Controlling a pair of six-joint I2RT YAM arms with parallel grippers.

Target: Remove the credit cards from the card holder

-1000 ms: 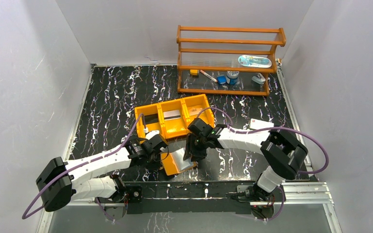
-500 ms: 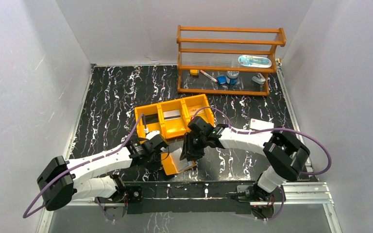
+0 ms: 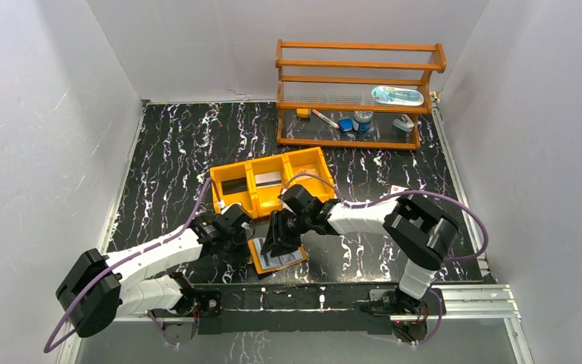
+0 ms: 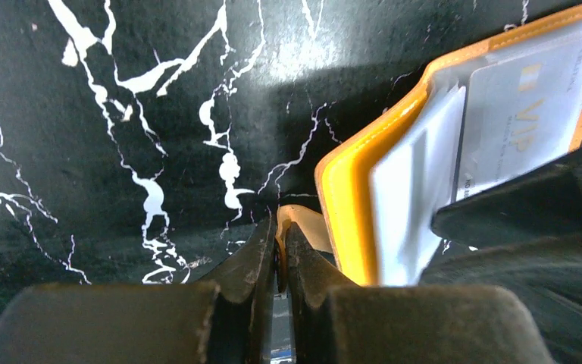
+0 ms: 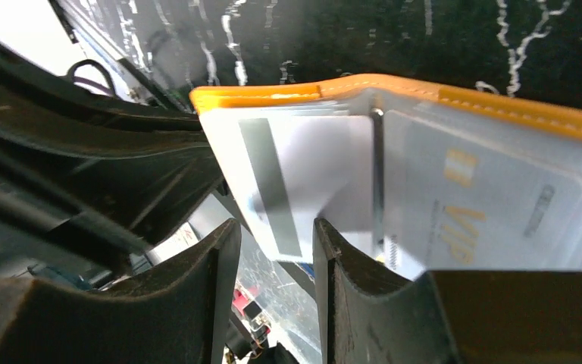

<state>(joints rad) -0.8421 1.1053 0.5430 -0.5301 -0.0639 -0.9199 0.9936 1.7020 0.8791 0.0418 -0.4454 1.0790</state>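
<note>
The orange-tan card holder (image 3: 279,256) lies open on the table near the front edge, pale pockets facing up. My left gripper (image 3: 247,233) is at its left side and is shut on the holder's tan snap tab (image 4: 297,221); the holder's orange edge (image 4: 342,205) is just to the right. My right gripper (image 3: 273,240) is over the holder with its jaws apart. In the right wrist view a whitish credit card with a grey stripe (image 5: 288,178) sticks out of a pocket, its lower edge between my open fingertips (image 5: 276,227). A white "VIP" card (image 5: 485,205) sits in the neighbouring pocket.
An orange three-compartment tray (image 3: 236,176) stands just behind the holder, holding a grey card and dark items. A wooden shelf rack (image 3: 356,91) with small objects stands at the back right. White walls close in both sides.
My right gripper has moved left over the holder. The holder now lies flatter and slightly further left. My left gripper has shifted a little down with the tab.
</note>
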